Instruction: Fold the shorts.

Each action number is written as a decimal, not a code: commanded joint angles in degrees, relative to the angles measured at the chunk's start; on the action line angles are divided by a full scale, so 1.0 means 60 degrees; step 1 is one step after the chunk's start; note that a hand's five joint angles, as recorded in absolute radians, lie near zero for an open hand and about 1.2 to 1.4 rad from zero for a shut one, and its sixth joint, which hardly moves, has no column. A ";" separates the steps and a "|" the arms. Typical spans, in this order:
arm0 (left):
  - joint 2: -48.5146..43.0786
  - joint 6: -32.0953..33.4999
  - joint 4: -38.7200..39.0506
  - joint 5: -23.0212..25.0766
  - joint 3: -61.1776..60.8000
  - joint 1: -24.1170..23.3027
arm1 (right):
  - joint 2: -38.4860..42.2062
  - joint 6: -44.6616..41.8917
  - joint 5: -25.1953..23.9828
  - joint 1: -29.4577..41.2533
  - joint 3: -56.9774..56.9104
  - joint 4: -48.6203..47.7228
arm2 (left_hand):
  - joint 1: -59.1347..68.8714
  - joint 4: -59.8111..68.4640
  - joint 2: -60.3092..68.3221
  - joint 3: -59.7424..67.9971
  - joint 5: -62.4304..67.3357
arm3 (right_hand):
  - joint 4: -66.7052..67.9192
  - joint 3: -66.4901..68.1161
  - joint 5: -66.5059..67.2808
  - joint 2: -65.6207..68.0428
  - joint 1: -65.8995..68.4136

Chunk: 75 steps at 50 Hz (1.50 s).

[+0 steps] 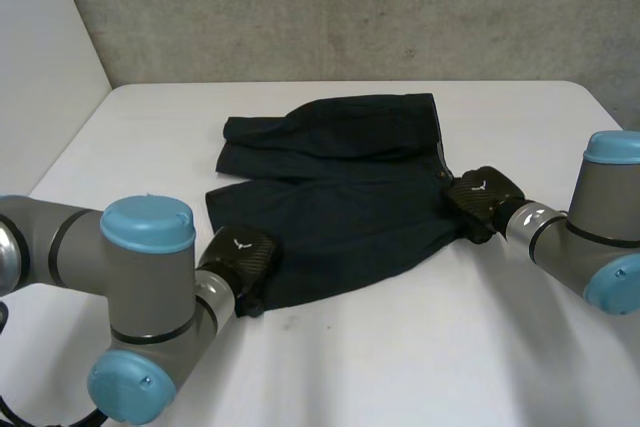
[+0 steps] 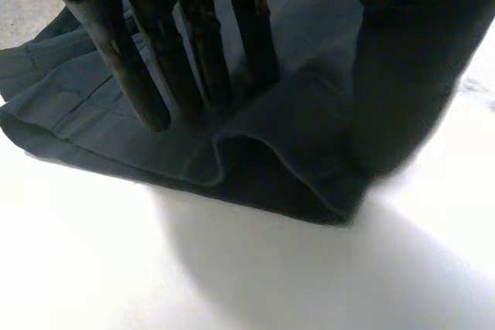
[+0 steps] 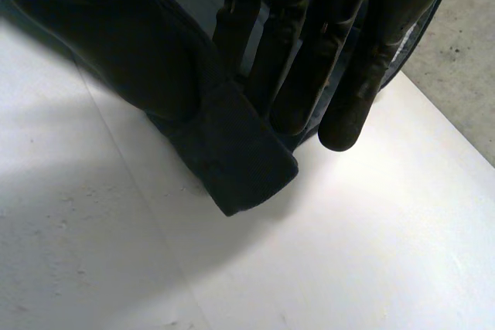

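Dark navy shorts (image 1: pixel 340 177) lie spread on the white table (image 1: pixel 420 347), waistband to the right. My left hand (image 1: pixel 240 257) is at the near left leg hem. Its fingers (image 2: pixel 147 90) press down on the cloth (image 2: pixel 294 152), and a ridge of hem is bunched between them and the thumb (image 2: pixel 402 75). My right hand (image 1: pixel 482 199) is at the right edge, by the waistband. There its fingers (image 3: pixel 340 90) and thumb (image 3: pixel 108 36) pinch a corner of the cloth (image 3: pixel 240 160), which sticks out past them just above the table.
A grey concrete wall (image 1: pixel 350 7) stands behind the table. A pale side wall (image 1: pixel 40 57) runs along the left. Bare tabletop (image 1: pixel 130 127) surrounds the shorts on all sides.
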 commanded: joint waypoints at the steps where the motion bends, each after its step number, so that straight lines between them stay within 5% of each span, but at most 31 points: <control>1: -0.0044 0.0014 0.0000 -0.0023 0.0219 0.0056 | -0.0404 0.0030 0.0116 0.0048 0.0226 0.0044 | 0.7224 0.7377 0.7410 0.7422 0.7477 | 0.1991 0.2040 0.2462 0.2104 0.4804; 13: 0.2738 0.0146 -0.0483 -0.0008 -0.0558 0.0129 | -0.2249 -0.0043 0.0394 0.0048 0.1164 0.1010 | 0.7224 0.7377 0.7410 0.7422 0.7477 | 0.1991 0.2040 0.2462 0.2104 0.4804; 26: 0.6283 0.0761 -0.3118 0.0094 -0.1172 0.0642 | -0.5324 -0.0306 0.0761 0.0092 0.1925 0.4115 | 0.7224 0.7377 0.7410 0.7422 0.7477 | 0.1991 0.2040 0.2462 0.2104 0.4804; 37: 0.8100 0.1932 -0.6237 0.0765 -0.3134 0.0540 | -0.8182 -0.3703 0.0775 -0.0055 0.4884 0.6841 | 0.7224 0.7377 0.7410 0.7422 0.7477 | 0.1991 0.2040 0.2462 0.2104 0.4804; 43: 0.8101 0.2065 -0.6315 0.1603 -0.3356 0.0788 | -0.8389 -0.4028 0.0614 -0.0421 0.5062 0.7237 | 0.7224 0.7377 0.7410 0.7422 0.7477 | 0.1991 0.2040 0.2462 0.2104 0.4804; 47: 0.7561 0.2211 -0.5276 0.1618 -0.2830 0.1359 | -0.7687 -0.3619 0.0614 -0.0421 0.4403 0.6814 | 0.7224 0.7377 0.7410 0.7422 0.7477 | 0.1991 0.2040 0.2462 0.2104 0.4804; 55: 0.4154 0.2241 -0.2422 0.1516 -0.0110 0.1433 | -0.5080 -0.1743 0.0863 0.0017 0.2133 0.5451 | 0.7224 0.7377 0.7410 0.7422 0.7477 | 0.1991 0.2040 0.2462 0.2104 0.4804; 65: -0.0625 0.2241 -0.1772 0.0521 0.4462 0.1229 | -0.1976 -0.1376 0.2751 0.1175 -0.0532 0.3010 | 0.7224 0.7377 0.7410 0.7422 0.7477 | 0.1991 0.2040 0.2462 0.2104 0.4804; 71: -0.2971 0.2241 -0.1773 -0.0404 0.7277 0.0774 | -0.0568 -0.1449 0.2884 0.1205 -0.1150 0.0927 | 0.7145 0.7297 0.7331 0.7342 0.7398 | 0.1991 0.2040 0.2462 0.2104 0.4804; 75: -0.3660 0.2241 -0.1524 -0.0389 0.7908 0.0701 | 0.0253 -0.1464 0.3221 0.1219 -0.1531 -0.0027 | 0.3122 0.3274 0.3308 0.3319 0.3374 | 0.1991 0.2040 0.2462 0.2104 0.4804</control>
